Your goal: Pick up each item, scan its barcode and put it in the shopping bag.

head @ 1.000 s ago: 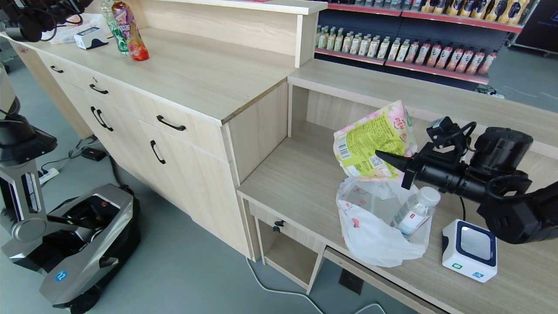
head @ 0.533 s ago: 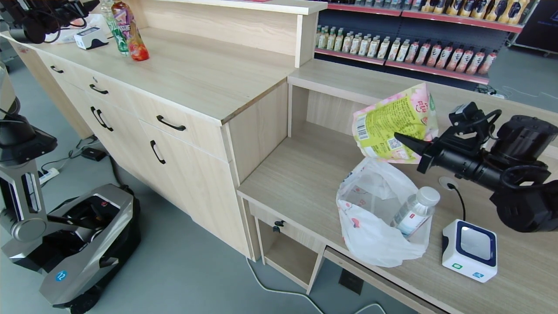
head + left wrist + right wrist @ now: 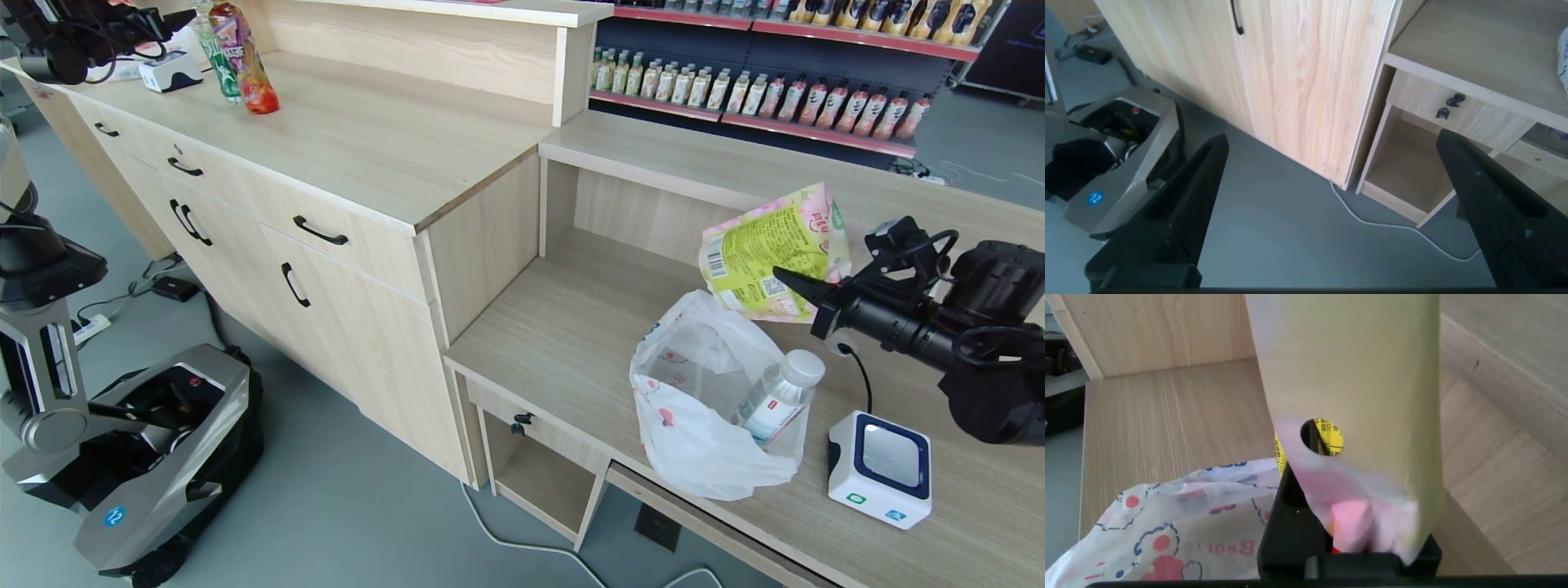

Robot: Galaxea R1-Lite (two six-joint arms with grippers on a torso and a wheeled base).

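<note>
The right tool (image 3: pixel 804 287) grips a yellow-green snack pouch (image 3: pixel 759 253) in the air over the low bench (image 3: pixel 563 335), just behind the open shopping bag (image 3: pixel 694 441). The bag holds a water bottle (image 3: pixel 775 400), and the scanner (image 3: pixel 880 468) sits beside it. The left tool (image 3: pixel 1331 212) hangs with its fingers wide apart above the floor.

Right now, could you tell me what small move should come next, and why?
Probably lower the snack pouch into the open shopping bag. The right end effector holds the pouch in the air behind the shopping bag.
</note>
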